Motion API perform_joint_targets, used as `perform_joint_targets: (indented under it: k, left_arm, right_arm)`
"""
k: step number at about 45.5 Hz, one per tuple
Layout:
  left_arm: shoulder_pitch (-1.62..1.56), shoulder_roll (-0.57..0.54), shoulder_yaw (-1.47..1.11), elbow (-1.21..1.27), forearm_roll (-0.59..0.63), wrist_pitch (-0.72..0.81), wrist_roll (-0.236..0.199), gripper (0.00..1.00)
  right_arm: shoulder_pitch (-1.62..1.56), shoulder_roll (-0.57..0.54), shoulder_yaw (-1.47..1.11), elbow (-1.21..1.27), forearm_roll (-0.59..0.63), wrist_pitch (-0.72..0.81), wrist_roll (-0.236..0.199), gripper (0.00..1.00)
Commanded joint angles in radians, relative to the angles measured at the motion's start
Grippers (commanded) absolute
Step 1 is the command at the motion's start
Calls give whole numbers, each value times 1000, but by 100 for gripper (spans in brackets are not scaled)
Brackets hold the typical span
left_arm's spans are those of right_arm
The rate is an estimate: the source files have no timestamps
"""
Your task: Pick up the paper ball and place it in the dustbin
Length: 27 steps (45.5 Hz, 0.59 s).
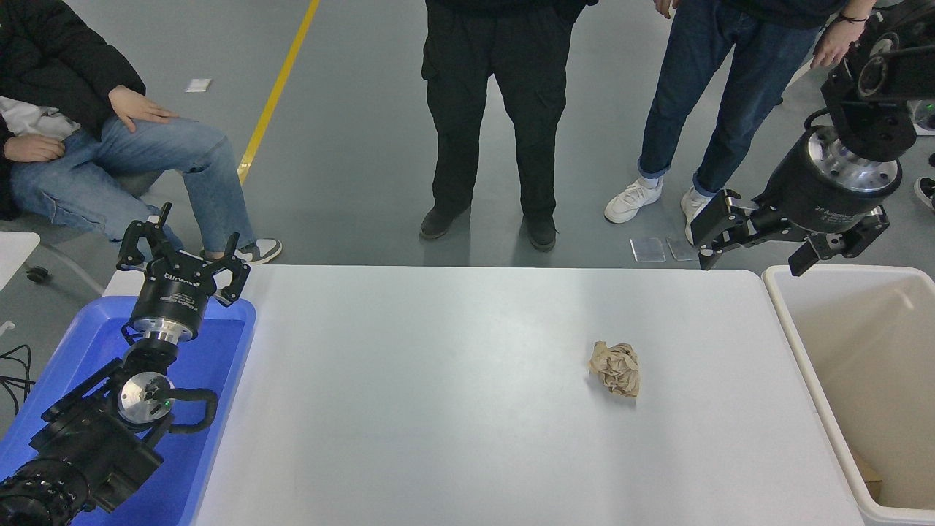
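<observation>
— Position of the paper ball [615, 368]?
— On the white table [453, 380], right of centre, alone, well apart from both arms. Short of the dustbin [796, 343], which stands against the table's right end.

— Right gripper [756, 245]?
— Raised near the table's far right corner, just beside the dustbin's far rim. Fingers spread wide, nothing between them. Not yet over the ball.

— Left gripper [182, 252]?
— Parked at lower left above the blue tray [219, 365], fingers apart, empty.

— Materials?
— Ball: tan-brown paper, crumpled, deep irregular creases, lumpy outline, no flat face. Likely light and easily crushed. Table: smooth, matte. Dustbin: cream-white plastic, thick rounded rim, beige inside, something brown low in the near corner, not identifiable.

— Risks from here?
— Off-centre closure on so uneven a wad: likely to squirt sideways or roll on the smooth top. Shallow pinch on one loose fold: probable slip during the carry. Low transfer height: possible knock against the thick rim, ball dropped outside. Descent too deep: fingertips into the tabletop.

— Bystanders?
— People along the far side, two standing, one seated at left. No hands over the table.
</observation>
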Motion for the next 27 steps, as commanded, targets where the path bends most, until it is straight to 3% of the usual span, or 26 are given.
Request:
perform_joint_targets:
  k: [1,27]
  left_arm:
    - [0,0,1,0,0,0,0,98]
    - [0,0,0,0,0,0,1,98]
  right_arm:
    - [3,0,0,0,0,0,0,100]
    - [9,0,0,0,0,0,0,100]
